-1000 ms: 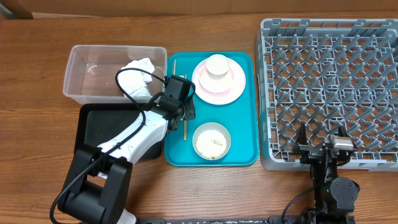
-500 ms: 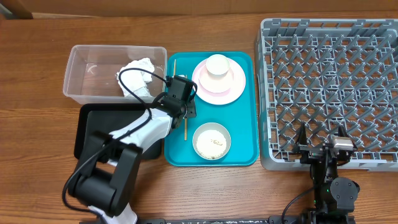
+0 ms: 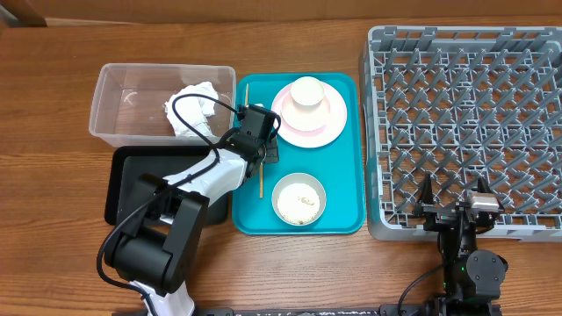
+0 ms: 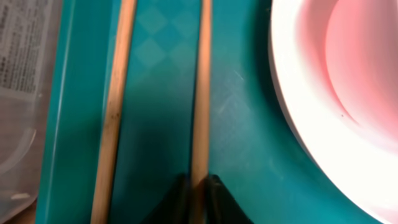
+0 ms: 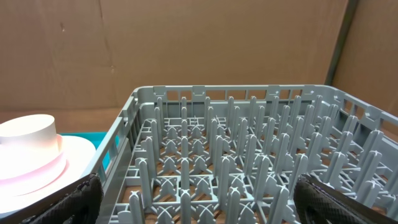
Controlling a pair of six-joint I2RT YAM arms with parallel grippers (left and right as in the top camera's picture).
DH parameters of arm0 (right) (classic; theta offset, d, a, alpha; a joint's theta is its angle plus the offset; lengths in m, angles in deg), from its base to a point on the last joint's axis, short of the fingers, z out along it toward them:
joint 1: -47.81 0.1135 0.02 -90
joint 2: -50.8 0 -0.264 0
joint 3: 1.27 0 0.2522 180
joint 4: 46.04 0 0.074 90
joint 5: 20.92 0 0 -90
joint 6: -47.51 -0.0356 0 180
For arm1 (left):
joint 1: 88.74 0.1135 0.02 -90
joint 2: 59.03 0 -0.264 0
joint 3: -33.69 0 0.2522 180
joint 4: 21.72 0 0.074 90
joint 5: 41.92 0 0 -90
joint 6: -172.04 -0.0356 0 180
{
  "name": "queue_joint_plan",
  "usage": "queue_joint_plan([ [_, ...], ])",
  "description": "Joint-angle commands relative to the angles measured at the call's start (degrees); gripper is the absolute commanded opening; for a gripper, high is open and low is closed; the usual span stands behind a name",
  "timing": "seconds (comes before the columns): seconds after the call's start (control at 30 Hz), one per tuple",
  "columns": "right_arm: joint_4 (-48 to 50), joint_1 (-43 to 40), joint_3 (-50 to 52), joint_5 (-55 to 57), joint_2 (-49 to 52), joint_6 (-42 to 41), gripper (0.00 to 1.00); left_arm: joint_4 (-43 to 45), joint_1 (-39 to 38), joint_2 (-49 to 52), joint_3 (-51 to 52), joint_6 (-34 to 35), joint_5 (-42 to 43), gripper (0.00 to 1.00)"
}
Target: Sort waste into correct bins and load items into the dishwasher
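One wooden chopstick (image 4: 201, 93) lies flat on the teal tray (image 3: 347, 202), in the left part of it, and the left gripper (image 4: 199, 196) has come down on it: in the left wrist view the two dark fingertips (image 4: 179, 194) press against both sides of the stick, so the jaws are narrow and closed on it. The second chopstick (image 4: 115, 106) lies parallel just beside, close to the tray's left rim, and it is not touched. On the other side of the gripped stick is the pale pink-white plate (image 3: 329, 127), near but apart from it, and a white cup (image 3: 307, 91) stands on this plate. Nearer to the robot on the same tray is a small round bowl (image 3: 283, 188) with white rice grains (image 3: 303, 202) inside. Left of the tray stands the clear plastic tub (image 3: 123, 88), with a crumpled white tissue (image 3: 195, 105) in it, and in front of the tub is the black tray (image 3: 123, 189). The grey dish rack (image 3: 465, 114) stands at the right side of the wooden table (image 3: 53, 175). The right gripper (image 3: 453, 195) rests at the rack's near edge, its jaws wide apart with nothing between them.
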Motion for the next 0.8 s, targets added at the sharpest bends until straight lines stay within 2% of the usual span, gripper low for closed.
queue_joint_plan([
  [0.0,0.17,-0.13,0.59,0.37,-0.39,0.35,1.00,-0.90,-0.09,2.95,0.63,-0.02,1.60,0.09],
  [0.3,0.17,-0.13,0.59,0.37,-0.39,0.35,1.00,-2.47,-0.09,-3.39,-1.90,-0.87,2.25,0.04],
  [0.63,0.17,-0.13,0.59,0.37,-0.39,0.35,1.00,-18.95,-0.09,-23.15,-7.72,-0.85,2.21,0.04],
  [0.77,0.17,-0.13,0.59,0.37,-0.42,0.35,1.00,-26.34,0.17,-29.16,-7.82,-0.85,-0.74,0.04],
])
